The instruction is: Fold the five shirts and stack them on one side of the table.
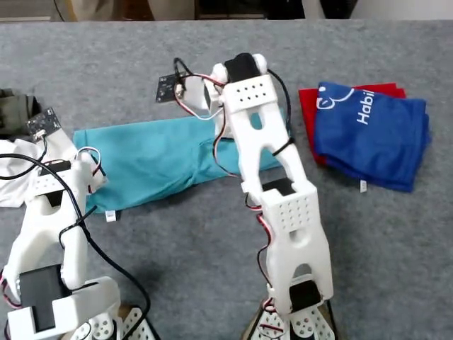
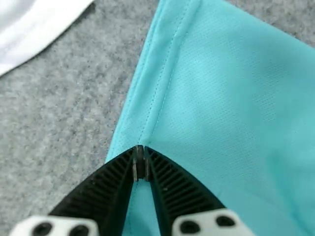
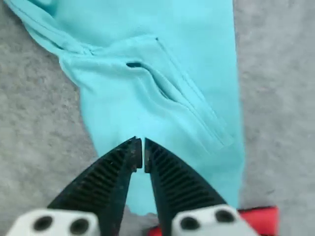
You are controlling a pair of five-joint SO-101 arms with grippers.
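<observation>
Pinching the long teal fabric shirt (image 1: pixel 148 166) at one end, lol

Clamped tight in left gripper (image 2: pixel 139 164) jaws at a hemmed corner, right gripper (image 3: pixel 142 152) jaws closing above the fabric farther along; laid flat across the grey felt counter (image 1: pixel 177 241), near a folded blue shirt (image 1: pixel 368 134) atop a red shirt (image 1: pixel 308 106).

Even, fairly bright light is falling from overhead, leaving soft shadows lying close under the arms (image 1: pixel 279 184) on the table (image 1: pixel 396 234), the darkest pooling at the near edge, while the teal shirt (image 1: pixel 148 159) is showing evenly lit.
</observation>
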